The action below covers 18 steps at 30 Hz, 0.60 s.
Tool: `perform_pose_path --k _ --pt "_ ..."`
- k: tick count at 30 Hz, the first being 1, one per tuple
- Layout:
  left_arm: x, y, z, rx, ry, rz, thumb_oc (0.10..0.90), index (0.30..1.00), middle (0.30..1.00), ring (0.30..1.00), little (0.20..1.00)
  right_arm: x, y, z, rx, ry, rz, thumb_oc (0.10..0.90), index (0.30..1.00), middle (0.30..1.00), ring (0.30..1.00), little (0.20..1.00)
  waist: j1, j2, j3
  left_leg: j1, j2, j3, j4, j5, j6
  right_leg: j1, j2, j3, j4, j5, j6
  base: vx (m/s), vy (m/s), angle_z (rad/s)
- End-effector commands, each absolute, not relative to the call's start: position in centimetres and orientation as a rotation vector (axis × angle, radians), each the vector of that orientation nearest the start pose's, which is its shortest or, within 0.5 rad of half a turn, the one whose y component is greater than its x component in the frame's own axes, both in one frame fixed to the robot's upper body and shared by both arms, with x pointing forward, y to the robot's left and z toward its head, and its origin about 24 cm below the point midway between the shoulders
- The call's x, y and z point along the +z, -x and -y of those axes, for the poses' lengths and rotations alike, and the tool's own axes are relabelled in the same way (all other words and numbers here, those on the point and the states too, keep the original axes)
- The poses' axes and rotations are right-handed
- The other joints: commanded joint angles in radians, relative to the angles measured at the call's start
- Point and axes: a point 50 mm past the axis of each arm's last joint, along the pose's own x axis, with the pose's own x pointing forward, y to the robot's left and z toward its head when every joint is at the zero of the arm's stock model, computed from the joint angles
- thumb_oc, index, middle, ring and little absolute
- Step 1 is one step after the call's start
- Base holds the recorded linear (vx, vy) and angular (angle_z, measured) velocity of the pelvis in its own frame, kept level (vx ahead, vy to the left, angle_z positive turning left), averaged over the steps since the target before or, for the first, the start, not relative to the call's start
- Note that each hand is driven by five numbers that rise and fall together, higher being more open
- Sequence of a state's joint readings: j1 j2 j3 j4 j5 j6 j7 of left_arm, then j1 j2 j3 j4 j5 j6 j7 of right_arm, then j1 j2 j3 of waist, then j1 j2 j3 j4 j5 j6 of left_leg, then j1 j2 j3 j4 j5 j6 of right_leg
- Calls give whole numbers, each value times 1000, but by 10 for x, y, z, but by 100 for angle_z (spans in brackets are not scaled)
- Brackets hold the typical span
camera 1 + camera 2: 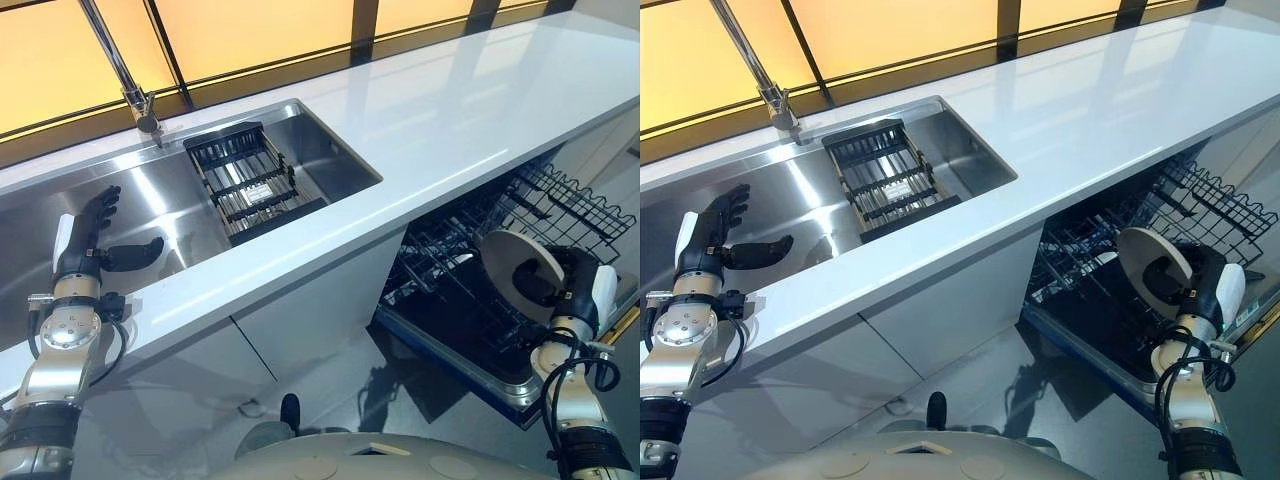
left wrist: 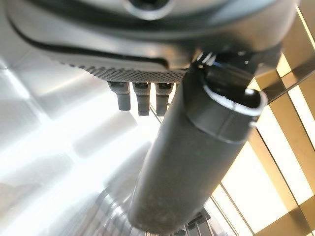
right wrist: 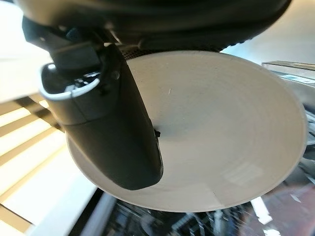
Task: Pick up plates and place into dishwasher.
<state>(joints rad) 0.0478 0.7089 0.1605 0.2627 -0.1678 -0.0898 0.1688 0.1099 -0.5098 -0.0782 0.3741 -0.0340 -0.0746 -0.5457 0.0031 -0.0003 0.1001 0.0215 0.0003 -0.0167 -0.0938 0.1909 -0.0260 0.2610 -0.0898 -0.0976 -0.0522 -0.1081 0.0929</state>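
A pale round plate (image 1: 520, 268) stands on edge above the dark wire rack (image 1: 560, 205) of the open dishwasher at the lower right. My right hand (image 1: 570, 285) is shut on the plate, thumb pressed across its face (image 3: 231, 137) and fingers behind it. My left hand (image 1: 92, 240) hovers over the steel sink (image 1: 170, 195) at the left, fingers straight and thumb (image 2: 197, 162) spread out, holding nothing.
A black dish rack (image 1: 245, 180) sits in the sink beside the tap (image 1: 140, 105). The white countertop (image 1: 450, 110) runs to the right above the dishwasher. Its lower rack is pulled out over the open door (image 1: 470, 355).
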Motion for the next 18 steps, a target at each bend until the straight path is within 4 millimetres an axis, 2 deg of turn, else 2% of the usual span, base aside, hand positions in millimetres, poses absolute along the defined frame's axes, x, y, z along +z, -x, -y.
perform_pose_path --k 1,7,14,15,16,18 --pt "132 -250 -351 444 -576 177 800 900 900 900 900 60 -240 330 -703 736 16 100 300 300 300 200 49 20 -13 88 -45 41 62 -226 16 -147 40 -66 48 64 -8 50 -56 18" --pt "133 -262 -337 345 -579 171 800 900 900 900 900 41 -249 338 -715 775 -143 100 300 300 300 200 87 26 -8 82 -46 3 64 -214 7 -134 36 -94 51 59 -13 54 -36 20" --pt "135 -269 -326 279 -583 174 800 900 900 900 900 32 -256 338 -703 778 -244 100 300 300 300 200 112 32 3 74 -49 -27 69 -207 3 -130 33 -116 57 54 -20 32 -12 19" --pt "135 -270 -325 274 -581 175 800 900 900 900 900 32 -257 338 -704 770 -250 270 446 446 446 370 113 33 6 74 -49 -29 69 -206 2 -130 33 -118 57 54 -21 16 8 16" --pt "136 -270 -324 270 -582 177 800 900 900 900 900 33 -258 336 -707 755 -241 800 900 900 900 900 114 34 9 74 -50 -31 70 -206 2 -129 33 -119 57 54 -23 14 11 19" --pt "134 -270 -323 269 -577 177 800 900 900 900 900 35 -260 333 -708 734 -222 800 900 900 900 900 112 36 13 76 -50 -33 67 -205 2 -127 33 -118 56 54 -24 14 13 11"
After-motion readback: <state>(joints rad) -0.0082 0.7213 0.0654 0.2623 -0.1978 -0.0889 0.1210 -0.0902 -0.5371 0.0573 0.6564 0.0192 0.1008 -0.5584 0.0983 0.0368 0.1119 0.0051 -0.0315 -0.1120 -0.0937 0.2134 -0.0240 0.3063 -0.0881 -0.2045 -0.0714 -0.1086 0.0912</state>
